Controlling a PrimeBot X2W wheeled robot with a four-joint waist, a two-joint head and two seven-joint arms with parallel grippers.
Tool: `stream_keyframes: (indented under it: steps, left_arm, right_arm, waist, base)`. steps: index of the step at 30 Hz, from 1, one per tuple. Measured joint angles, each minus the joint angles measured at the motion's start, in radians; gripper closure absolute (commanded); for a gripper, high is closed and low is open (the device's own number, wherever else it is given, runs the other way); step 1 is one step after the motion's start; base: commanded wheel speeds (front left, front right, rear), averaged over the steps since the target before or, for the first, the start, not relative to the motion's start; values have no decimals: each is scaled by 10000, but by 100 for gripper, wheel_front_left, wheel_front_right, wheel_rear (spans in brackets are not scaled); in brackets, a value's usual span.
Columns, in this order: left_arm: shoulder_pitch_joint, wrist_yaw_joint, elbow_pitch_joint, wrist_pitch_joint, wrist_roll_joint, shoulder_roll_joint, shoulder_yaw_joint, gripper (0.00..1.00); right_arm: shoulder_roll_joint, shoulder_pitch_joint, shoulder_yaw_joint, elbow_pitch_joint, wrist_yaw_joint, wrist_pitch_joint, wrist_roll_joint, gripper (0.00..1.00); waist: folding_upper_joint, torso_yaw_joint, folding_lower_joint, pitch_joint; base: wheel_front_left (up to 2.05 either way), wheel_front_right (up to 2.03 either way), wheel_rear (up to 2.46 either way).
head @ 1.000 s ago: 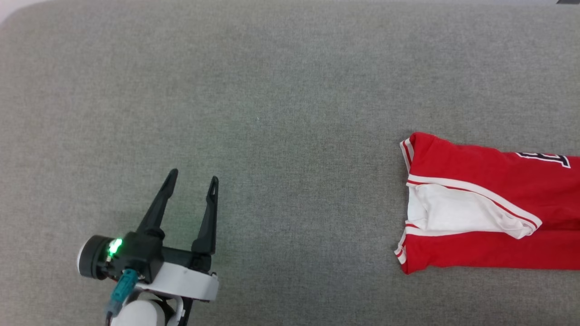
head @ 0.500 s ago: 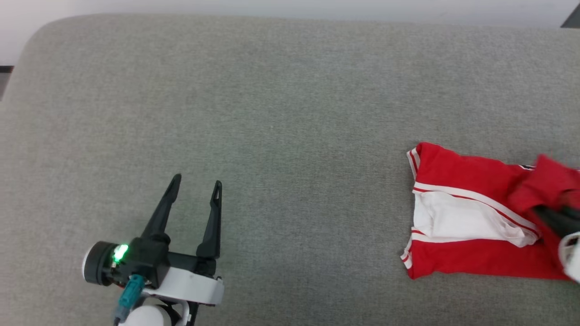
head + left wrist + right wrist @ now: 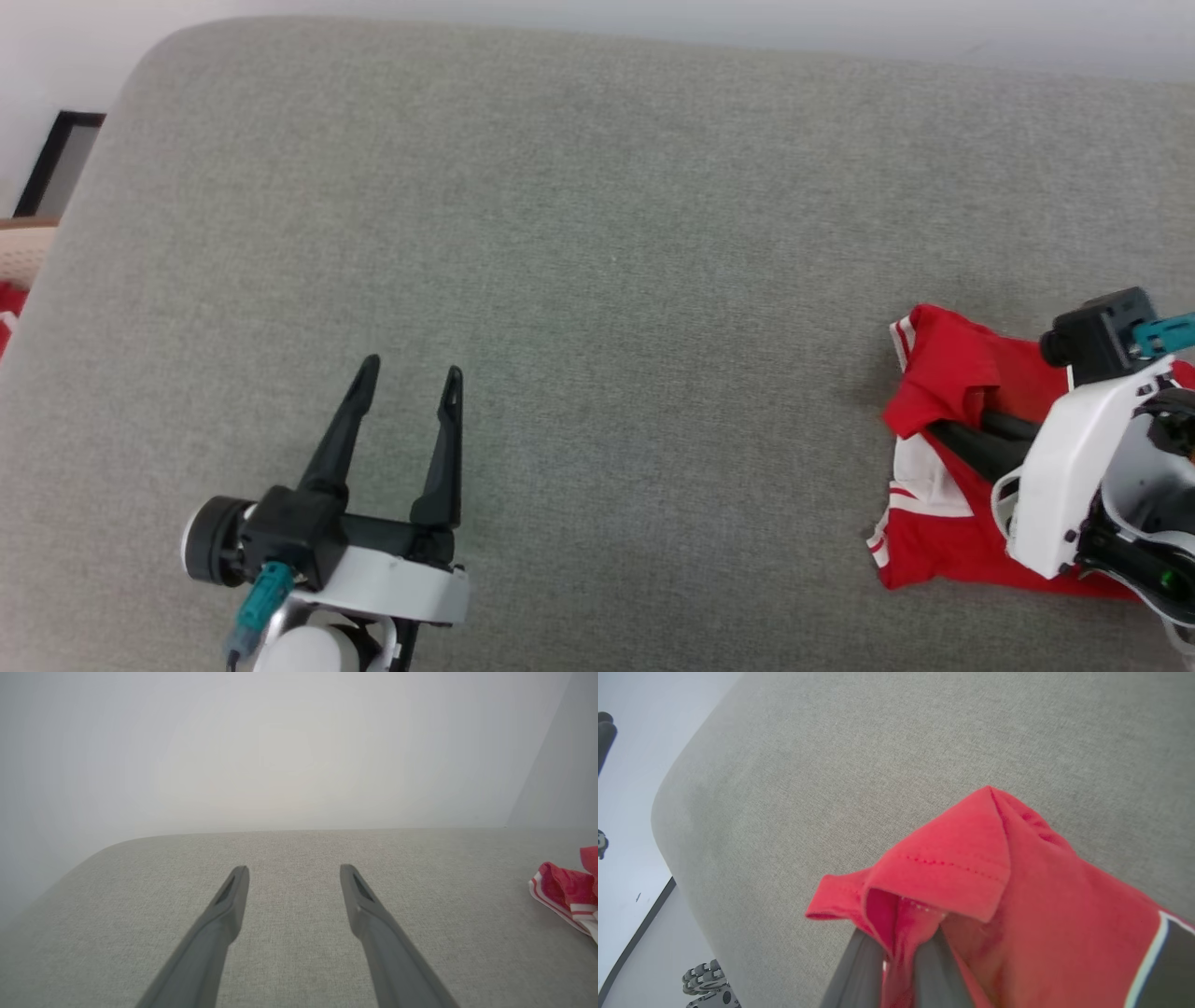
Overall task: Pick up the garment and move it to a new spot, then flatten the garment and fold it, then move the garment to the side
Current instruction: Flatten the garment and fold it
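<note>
Cushion (image 3: 597, 233): grey woven upholstery with a rounded far-left corner. It is the landmark for every place given below.

Garment (image 3: 943, 560): red jersey with a white sleeve panel, on the cushion's near right part. It is folded lengthwise into a strip. Most of it rests on the cushion, and it runs out past the right edge of the head view.

Long axis: judged to run left to right along the cushion, with the striped end toward the cushion's middle.

Right gripper (image 3: 896, 961): jaws clenched on a fold of the red hem, the cloth pinched between the two fingers. The fingers point toward the cushion's left end.

Left gripper (image 3: 411, 378): jaws spread wide and holding nothing, over the cushion's near left part. The fingers point toward the cushion's far edge.

Governing relation: the garment lies well apart from the left jaws, toward the cushion's right. The right arm is the nearer and has it in hand. Bare cushion stretches leftward from the garment.

Striped trim (image 3: 901, 338): white and red bands at the garment's edge nearest the cushion's middle.

Writing (image 3: 1174, 961): a black patch with a white outline, a fragment of lettering that cannot be read. No brand or label is legible.
</note>
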Motion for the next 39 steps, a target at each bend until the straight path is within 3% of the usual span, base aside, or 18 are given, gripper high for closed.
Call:
stream_keyframes:
  steps: [8,9,11,12,23,33,39]
  left_arm:
    - [-83,-8,464,2,-59,-44,-13,0]
    - [-98,-8,527,-2,-134,-42,27,0]
    - [-109,-8,598,0,-199,-48,86,0]
    - [-131,-8,499,0,-197,-46,69,0]
    - [-126,-44,353,0,-188,-31,299,0]
    - [-26,-54,491,0,-510,382,263,0]
    - [174,-54,746,-2,-694,485,458,0]
  right_arm:
    - [125,-294,397,976,0,-458,-138,100]
    - [146,-307,437,1041,0,-533,-136,85]
    - [167,-356,500,1143,0,-633,-77,40]
    - [173,-384,520,1181,0,-660,-61,0]
    - [-102,-492,138,1375,0,-1772,134,0]
    - [-742,-266,353,2173,0,-4146,33,0]
    - [-915,-321,727,3239,0,-6495,-255,0]
  waist:
    - [0,180,0,119]
    - [0,163,0,121]
    - [0,102,0,119]
    - [0,59,0,115]
    - [0,-707,0,-68]
    - [0,-1789,0,-437]
    - [0,-2422,0,-780]
  base:
    - [0,0,0]
    - [0,0,0]
    - [0,0,0]
    - [0,0,0]
    - [0,0,0]
    - [0,0,0]
    - [0,0,0]
